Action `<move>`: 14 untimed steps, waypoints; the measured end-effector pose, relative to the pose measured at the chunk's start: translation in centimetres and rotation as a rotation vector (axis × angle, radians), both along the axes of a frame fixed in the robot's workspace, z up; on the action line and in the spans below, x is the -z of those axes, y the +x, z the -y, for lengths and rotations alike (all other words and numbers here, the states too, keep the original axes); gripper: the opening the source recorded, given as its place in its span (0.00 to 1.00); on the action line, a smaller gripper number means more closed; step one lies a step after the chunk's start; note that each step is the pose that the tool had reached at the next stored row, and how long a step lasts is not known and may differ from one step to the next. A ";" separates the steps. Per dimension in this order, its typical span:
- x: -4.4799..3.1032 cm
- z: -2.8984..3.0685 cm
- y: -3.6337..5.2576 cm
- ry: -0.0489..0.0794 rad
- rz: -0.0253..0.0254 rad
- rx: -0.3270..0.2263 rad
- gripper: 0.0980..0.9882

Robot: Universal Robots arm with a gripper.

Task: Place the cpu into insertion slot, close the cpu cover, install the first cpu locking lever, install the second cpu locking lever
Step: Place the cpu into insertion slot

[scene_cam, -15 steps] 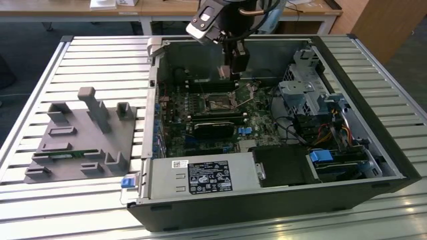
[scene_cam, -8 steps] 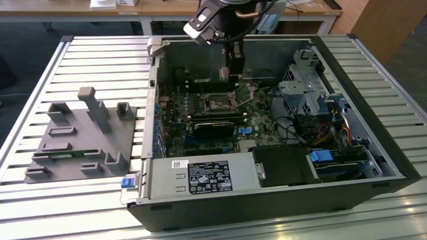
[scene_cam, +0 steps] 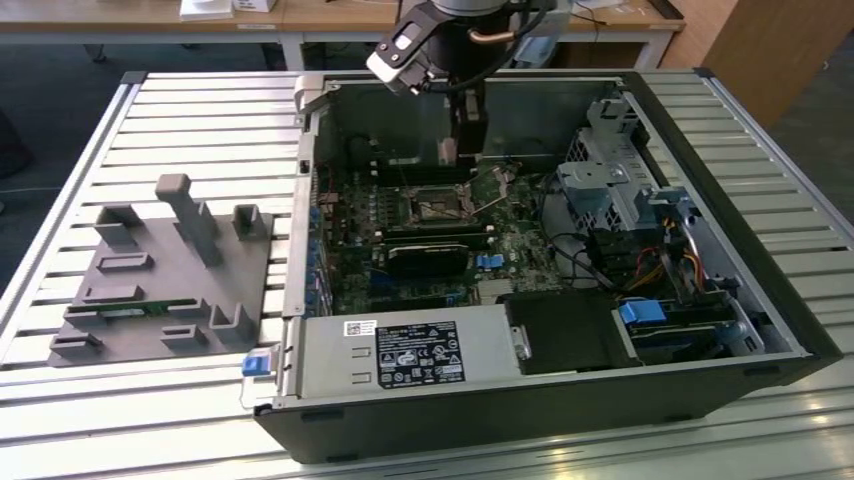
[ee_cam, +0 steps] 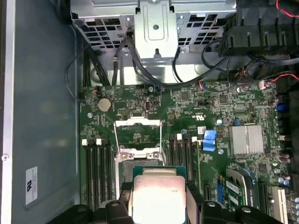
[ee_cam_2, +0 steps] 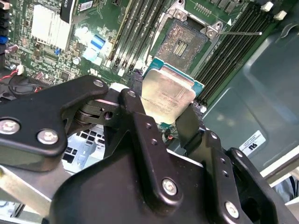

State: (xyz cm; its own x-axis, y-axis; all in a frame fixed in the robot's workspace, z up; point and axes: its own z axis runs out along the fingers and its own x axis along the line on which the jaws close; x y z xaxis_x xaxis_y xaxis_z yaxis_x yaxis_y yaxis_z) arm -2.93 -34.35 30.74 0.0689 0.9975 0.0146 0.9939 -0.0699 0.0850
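My black two-fingered gripper (scene_cam: 467, 145) is open wide, holding the small flat square cpu (ee_cam_2: 168, 93) with the silver-grey metal face. One black finger (ee_cam_2: 135, 109) presses on each of two opposite edges, and the other two edges and the metal face are free. In the exterior view I hang inside the open dark grey computer case (scene_cam: 747, 250), toward its far side. The far wall is near behind me, and there is open air to the exterior view's left and right of my fingers. The cpu is in the air, apart from the green motherboard (ee_cam: 196, 107), touching nothing but my fingers.

The square black insertion slot (ee_cam_2: 181, 44) with its silver metal rim lies on the board, its contact field bare in the second wrist view. In the exterior view it sits a little nearer than I do. In both wrist views one free edge of the cpu is just beside the slot's rim, not over its middle. Long narrow black memory slots (ee_cam: 97, 170) run close along both sides of the insertion slot, so the room there is tight. A thin silver wire locking lever (ee_cam_2: 238, 33) sticks out from one corner of the rim across those slots.

A silver drive cage (scene_cam: 601, 185) stands at the exterior view's right of the case, well apart from me. A grey plastic fixture (scene_cam: 160, 280) rests on the slatted metal table (scene_cam: 200, 110) at the exterior view's left, outside the case.
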 end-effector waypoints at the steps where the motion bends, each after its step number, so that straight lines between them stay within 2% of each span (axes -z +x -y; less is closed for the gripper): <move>1: 0.18 -0.01 0.00 0.000 0.0000 0.000 0.49; 5: 0.91 -0.01 -0.02 0.000 0.0002 -0.012 0.49; 10: 1.81 -0.01 -0.12 0.000 0.0002 -0.059 0.49; 14: 2.50 -0.03 -0.16 0.000 0.0000 -0.066 0.49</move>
State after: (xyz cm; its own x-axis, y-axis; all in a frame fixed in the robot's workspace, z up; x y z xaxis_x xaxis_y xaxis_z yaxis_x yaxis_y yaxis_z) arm -3.09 -34.31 28.23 0.0030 0.9999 0.0146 0.9964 -0.0042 0.0850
